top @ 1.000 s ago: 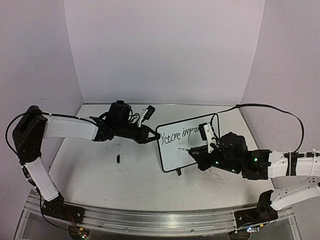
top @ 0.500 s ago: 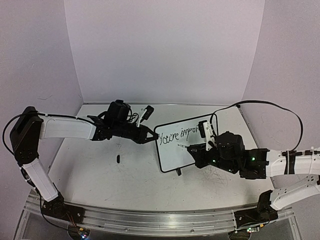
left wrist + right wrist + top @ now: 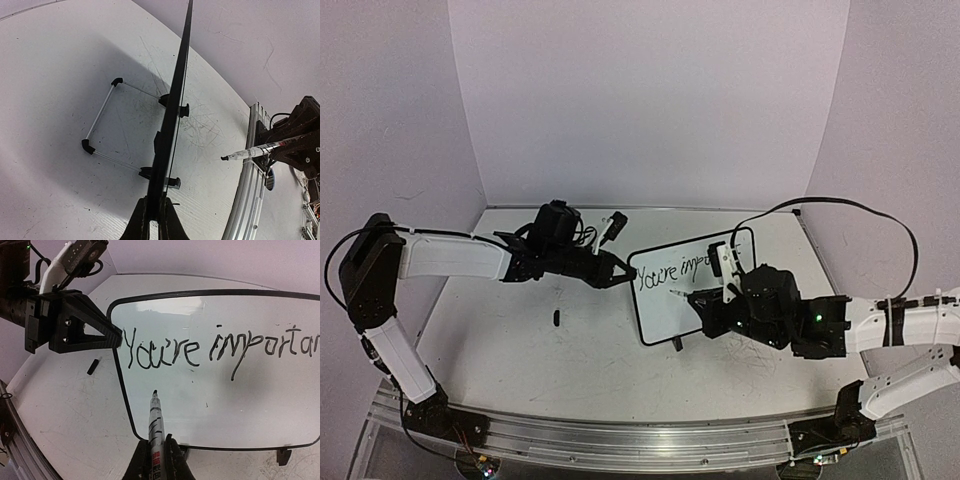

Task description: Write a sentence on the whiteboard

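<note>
The whiteboard (image 3: 680,290) stands propped on the table, black-framed, with "You're importan" written along its upper part (image 3: 215,347). My left gripper (image 3: 618,272) is shut on the board's left edge (image 3: 170,120), seen edge-on in the left wrist view with its wire stand (image 3: 102,117) behind. My right gripper (image 3: 156,460) is shut on a white marker (image 3: 155,420). The marker's black tip (image 3: 154,391) points at the board's lower left area, below the "You're", close to the surface. The marker also shows in the top view (image 3: 682,295) and in the left wrist view (image 3: 250,151).
A small black marker cap (image 3: 556,318) lies on the table left of the board, also in the right wrist view (image 3: 93,366). The aluminium rail (image 3: 620,440) runs along the near edge. Cables (image 3: 820,215) arc over the right arm.
My right gripper has moved a little left and up with the marker, still at the board's lower left under "You're". The left gripper keeps holding the board's edge.
</note>
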`<state>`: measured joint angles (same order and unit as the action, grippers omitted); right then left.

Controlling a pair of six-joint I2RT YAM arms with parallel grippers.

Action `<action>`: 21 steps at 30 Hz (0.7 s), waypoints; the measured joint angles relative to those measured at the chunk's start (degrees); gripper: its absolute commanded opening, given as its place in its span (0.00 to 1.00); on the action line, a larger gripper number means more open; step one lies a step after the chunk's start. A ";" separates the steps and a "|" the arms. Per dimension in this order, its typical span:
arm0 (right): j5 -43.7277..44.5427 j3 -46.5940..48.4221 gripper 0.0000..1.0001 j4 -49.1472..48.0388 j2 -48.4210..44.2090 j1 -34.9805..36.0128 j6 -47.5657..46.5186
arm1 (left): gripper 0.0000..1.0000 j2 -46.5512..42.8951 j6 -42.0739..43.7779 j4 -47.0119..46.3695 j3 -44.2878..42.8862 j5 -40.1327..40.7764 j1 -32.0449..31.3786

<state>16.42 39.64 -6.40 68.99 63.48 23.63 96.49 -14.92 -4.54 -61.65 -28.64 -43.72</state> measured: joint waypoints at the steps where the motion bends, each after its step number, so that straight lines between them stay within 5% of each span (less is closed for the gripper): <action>1: 0.21 0.11 0.00 -0.03 0.17 0.00 -0.23 | 0.00 -0.01 0.00 -0.02 0.01 0.00 0.00; 21: 5.28 0.20 0.00 -3.10 4.96 0.37 -3.16 | 0.00 0.02 0.17 0.00 0.01 -0.04 0.00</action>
<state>21.70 39.84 -9.50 73.95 63.86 20.47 96.51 -14.75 -4.54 -61.65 -28.69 -43.72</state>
